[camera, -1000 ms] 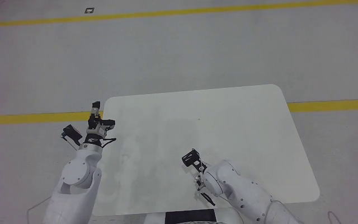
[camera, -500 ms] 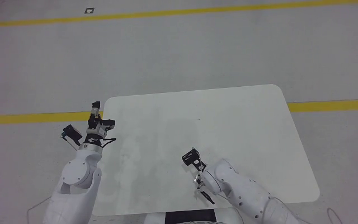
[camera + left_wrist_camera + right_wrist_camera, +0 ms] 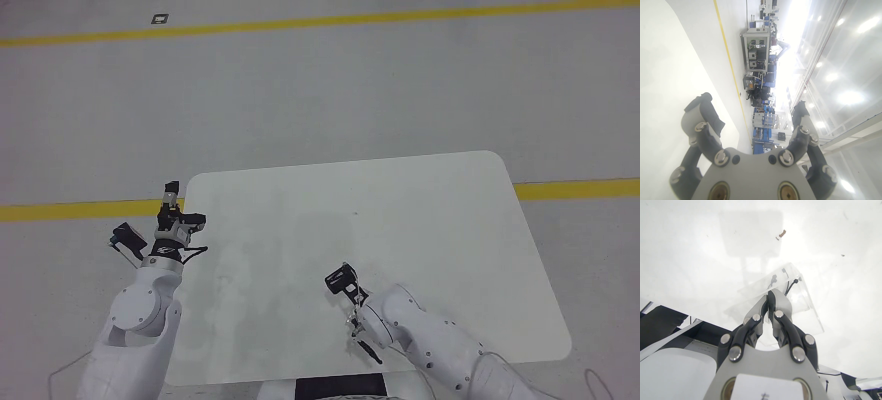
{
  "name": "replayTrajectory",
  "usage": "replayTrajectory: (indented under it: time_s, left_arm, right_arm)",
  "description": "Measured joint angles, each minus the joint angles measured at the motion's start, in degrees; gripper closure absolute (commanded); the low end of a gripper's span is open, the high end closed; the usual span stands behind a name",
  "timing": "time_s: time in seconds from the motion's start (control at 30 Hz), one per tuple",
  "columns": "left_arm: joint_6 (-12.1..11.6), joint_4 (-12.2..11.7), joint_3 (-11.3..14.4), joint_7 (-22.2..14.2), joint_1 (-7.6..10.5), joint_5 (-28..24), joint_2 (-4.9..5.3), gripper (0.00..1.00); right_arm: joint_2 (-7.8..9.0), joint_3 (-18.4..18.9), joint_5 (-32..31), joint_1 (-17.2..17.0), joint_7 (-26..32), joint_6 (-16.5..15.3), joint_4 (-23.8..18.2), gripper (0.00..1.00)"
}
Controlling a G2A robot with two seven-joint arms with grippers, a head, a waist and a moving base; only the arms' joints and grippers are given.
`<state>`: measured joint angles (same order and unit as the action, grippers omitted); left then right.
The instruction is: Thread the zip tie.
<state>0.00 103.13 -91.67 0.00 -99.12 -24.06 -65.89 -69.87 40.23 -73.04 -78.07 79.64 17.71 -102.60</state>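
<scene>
Clear plastic plate [image 3: 802, 298] lies just ahead of the right tool [image 3: 769, 293], which pinches a thin black zip tie [image 3: 769, 315] lengthwise toward it. Left tool [image 3: 753, 101], spread empty, is farther off.

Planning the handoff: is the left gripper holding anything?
No; the left gripper stands wide open with nothing between its fingers.

a large industrial workshop hall. yellow lines [image 3: 300, 22] mark the grey floor [image 3: 300, 90] around the white table [image 3: 430, 200]. equipment cabinets [image 3: 757, 51], blue racks [image 3: 761, 130] and high ceiling lights [image 3: 848, 96] show beyond.
</scene>
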Motion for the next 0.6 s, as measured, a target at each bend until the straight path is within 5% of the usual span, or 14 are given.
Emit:
replayTrajectory:
  time_s: [0.37, 0.6]
  left_arm:
    - [0.0, 0.0, 0.0, 0.0, 0.0, 0.0, 0.0, 0.0]
    - [0.0, 0.0, 0.0, 0.0, 0.0, 0.0, 0.0, 0.0]
  right_arm:
    - [1.43, 1.86, -0.47, -2.61, 0.0, -0.7, -6.03, 1.0]
    - [2.67, 6.42, 1.9, -6.13, -0.33, -1.82, -13.57, 1.0]
